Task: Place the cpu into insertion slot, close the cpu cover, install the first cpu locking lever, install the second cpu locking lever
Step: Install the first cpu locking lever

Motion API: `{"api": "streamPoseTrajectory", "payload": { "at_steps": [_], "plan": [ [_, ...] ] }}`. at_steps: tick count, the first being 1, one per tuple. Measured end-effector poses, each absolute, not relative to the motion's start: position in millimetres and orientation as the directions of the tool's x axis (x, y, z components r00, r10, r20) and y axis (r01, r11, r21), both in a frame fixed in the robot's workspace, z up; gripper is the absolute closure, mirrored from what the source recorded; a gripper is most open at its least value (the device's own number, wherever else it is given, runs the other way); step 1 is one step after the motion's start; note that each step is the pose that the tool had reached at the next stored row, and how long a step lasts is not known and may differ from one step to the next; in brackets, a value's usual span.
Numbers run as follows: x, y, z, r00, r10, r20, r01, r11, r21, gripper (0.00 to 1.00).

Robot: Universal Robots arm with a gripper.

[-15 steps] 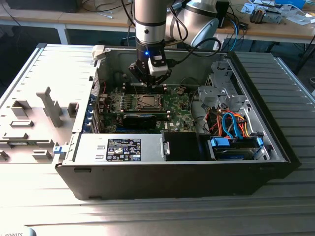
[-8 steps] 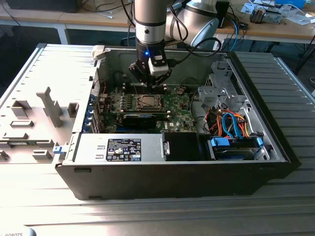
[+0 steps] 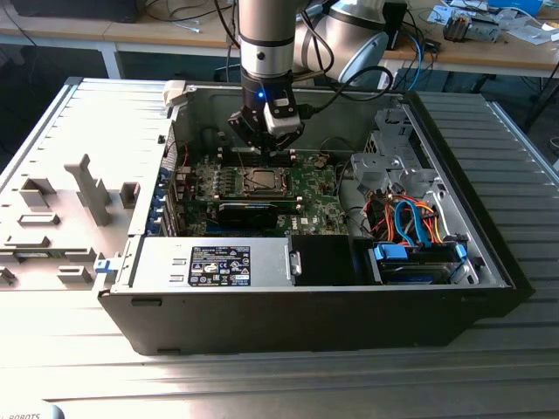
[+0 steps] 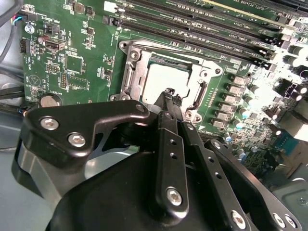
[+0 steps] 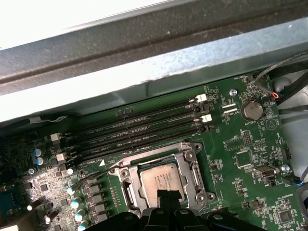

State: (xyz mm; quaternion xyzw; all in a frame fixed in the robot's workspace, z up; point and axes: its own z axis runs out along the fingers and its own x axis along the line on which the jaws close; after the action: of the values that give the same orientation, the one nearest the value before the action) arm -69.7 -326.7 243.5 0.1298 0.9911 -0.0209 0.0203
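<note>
The cpu point(image 4: 161, 79), a square chip with a dull silver top, lies flat in the insertion slot point(image 4: 126, 45) on the green motherboard; the slot's contacts are hidden under it. The cpu cover point(image 4: 132, 72), a silver frame with a square window, lies down around the chip. My gripper point(image 4: 168, 92) is shut, and its black fingertips hang just over the chip's near edge with nothing visibly between them. The first wrist view gives the same layout: cpu point(image 5: 161, 177), cover point(image 5: 191, 166), gripper point(image 5: 168, 193). In the exterior view the gripper point(image 3: 265, 148) hovers above the cpu point(image 3: 262, 181) inside the open case.
Long black memory slots point(image 5: 139, 125) run beside the socket. The case's metal wall point(image 5: 144, 57) stands just past them. A row of capacitors point(image 4: 243, 91) flanks the socket. The power supply point(image 3: 218, 262), coloured cables point(image 3: 410, 218) and a drive bay point(image 3: 419, 262) fill the case's front.
</note>
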Motion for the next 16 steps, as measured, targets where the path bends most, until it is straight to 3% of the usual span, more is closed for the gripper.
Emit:
{"api": "streamPoseTrajectory", "payload": {
  "at_steps": [16],
  "plan": [
    [-69.7, -326.7, 243.5, -0.973, 0.228, -0.046, 0.230, 0.973, -0.036, 0.89]
  ]
}}
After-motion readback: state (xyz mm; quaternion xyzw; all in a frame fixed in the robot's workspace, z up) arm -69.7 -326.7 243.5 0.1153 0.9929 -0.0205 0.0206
